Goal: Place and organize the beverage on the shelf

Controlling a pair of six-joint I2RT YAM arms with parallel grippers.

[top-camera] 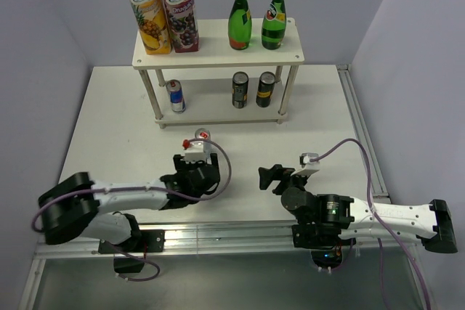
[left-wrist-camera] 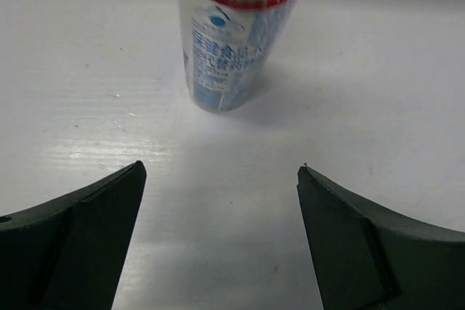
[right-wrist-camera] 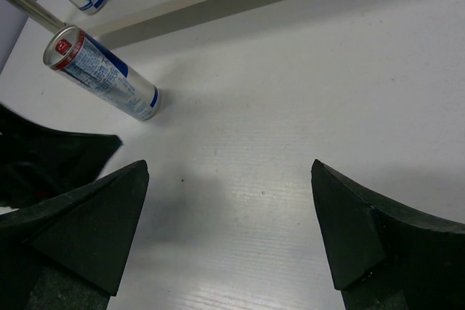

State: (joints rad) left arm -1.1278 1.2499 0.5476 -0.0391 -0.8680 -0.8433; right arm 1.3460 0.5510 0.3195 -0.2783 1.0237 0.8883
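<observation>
The beverage can (left-wrist-camera: pixel 232 41) stands upright on the table (left-wrist-camera: pixel 378 107) just ahead of my left gripper (left-wrist-camera: pixel 221 172), jaws wide and empty; I judge it light, slick and dentable, best pinched gently mid-body.

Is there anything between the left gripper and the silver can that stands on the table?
Nothing visible stands in the way. The left gripper is open, and only bare table lies between it and the upright silver can, which stands just ahead of it.
</observation>
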